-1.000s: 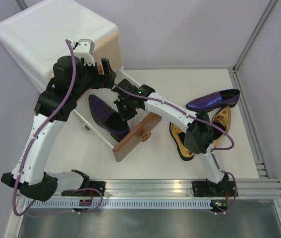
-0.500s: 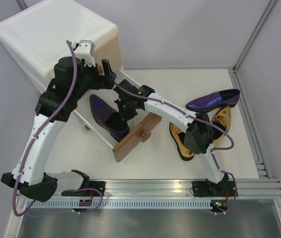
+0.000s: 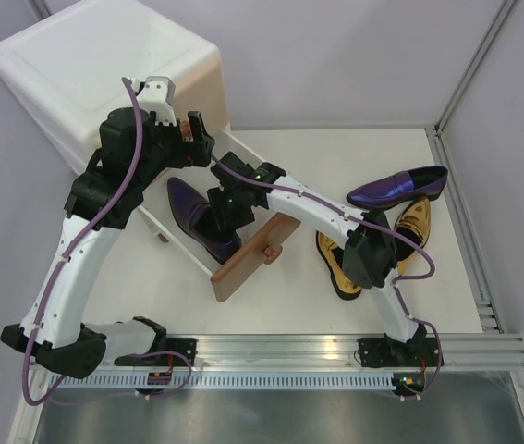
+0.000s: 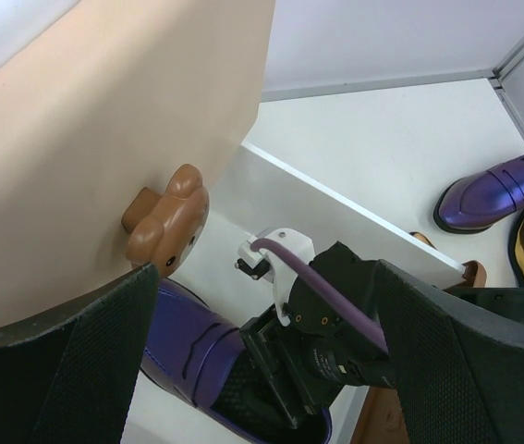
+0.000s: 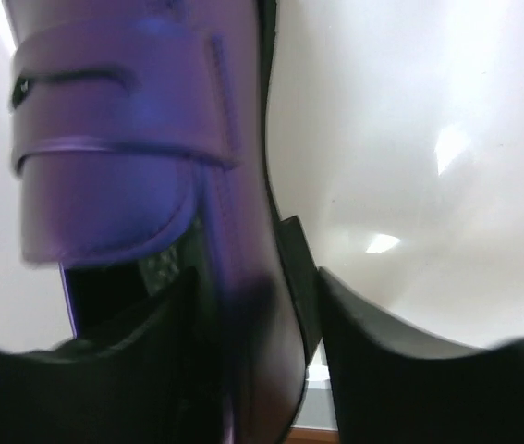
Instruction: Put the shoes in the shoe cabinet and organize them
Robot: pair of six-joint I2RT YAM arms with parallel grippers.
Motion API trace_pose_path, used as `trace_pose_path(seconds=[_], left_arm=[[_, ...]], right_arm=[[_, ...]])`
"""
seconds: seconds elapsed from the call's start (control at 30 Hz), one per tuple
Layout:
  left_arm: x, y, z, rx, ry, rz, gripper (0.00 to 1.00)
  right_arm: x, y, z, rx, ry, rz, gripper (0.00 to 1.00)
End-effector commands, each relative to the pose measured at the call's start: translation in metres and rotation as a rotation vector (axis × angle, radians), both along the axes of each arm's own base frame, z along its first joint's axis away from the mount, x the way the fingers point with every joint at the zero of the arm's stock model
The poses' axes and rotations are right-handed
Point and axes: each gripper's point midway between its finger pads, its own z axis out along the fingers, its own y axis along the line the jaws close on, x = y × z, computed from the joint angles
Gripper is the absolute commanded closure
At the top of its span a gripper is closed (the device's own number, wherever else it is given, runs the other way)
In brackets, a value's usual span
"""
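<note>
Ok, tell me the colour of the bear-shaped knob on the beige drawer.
Caramel brown. The bear-shaped knob shows best in the left wrist view.

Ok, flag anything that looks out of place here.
The loose purple shoe seems to rest partly on a gold shoe, piled up rather than set apart. The other purple shoe already sits in the open brown drawer. Nothing looks damaged.

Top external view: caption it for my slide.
Right hand at a purple shoe in the pulled-out drawer; second purple shoe, gold pair on table.
</note>
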Motion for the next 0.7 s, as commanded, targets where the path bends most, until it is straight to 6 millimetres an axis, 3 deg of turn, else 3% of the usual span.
trace_pose_path(seconds=[0.0, 0.17, 0.4, 0.53, 0.6, 0.67], left_arm=[[-0.003, 0.003, 0.015, -0.01, -0.055, 0.005, 0.0], [-0.003, 0.002, 0.019, -0.02, -0.068, 0.004, 0.0], [-0.005, 0.0, 0.023, -0.041, -0.082, -0.005, 0.0], [-0.005, -0.002, 0.021, -0.047, -0.088, -0.02, 0.0], [-0.005, -0.004, 0.02, -0.046, -0.086, -0.03, 0.0], [-0.006, -0.005, 0.019, -0.047, -0.087, -0.034, 0.0]], right_arm=[[0.001, 0.006, 0.023, 0.054, -0.041, -0.006, 0.39], [0.012, 0.003, 0.057, 0.117, -0.115, -0.008, 0.27], [0.028, -0.018, 0.13, 0.209, -0.29, -0.028, 0.23], [0.046, -0.048, 0.167, 0.214, -0.408, -0.064, 0.2], [0.059, -0.075, 0.184, 0.181, -0.479, -0.131, 0.2], [0.07, -0.1, 0.187, 0.127, -0.521, -0.181, 0.18]])
